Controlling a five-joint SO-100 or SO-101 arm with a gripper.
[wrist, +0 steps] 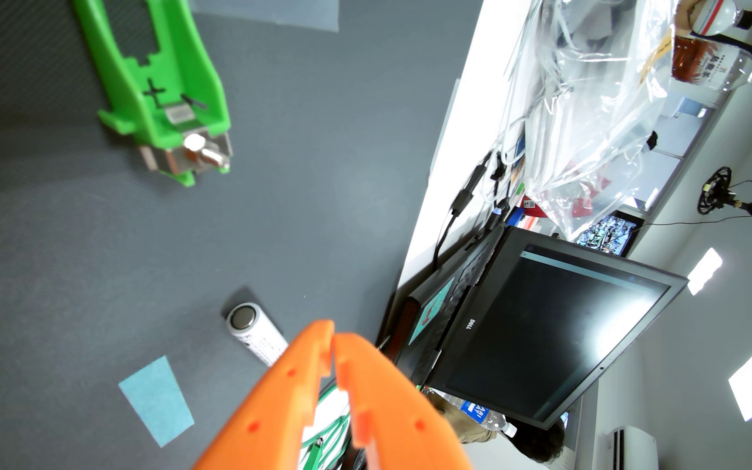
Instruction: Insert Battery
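In the wrist view a white cylindrical battery (254,333) lies on the dark grey mat, its metal end cap facing up-left. My orange gripper (333,336) rises from the bottom edge, shut with its fingertips touching and nothing between them; it sits just right of the battery and hides the battery's lower end. A green battery holder (157,86) with a black plus mark and a metal contact block at its near end lies at the upper left, its slot showing only mat through it.
A light blue square patch (157,400) lies on the mat left of the gripper. The mat (274,203) ends at a white table edge on the right, where a Dell laptop (541,334), cables and a clear plastic bag (591,113) stand.
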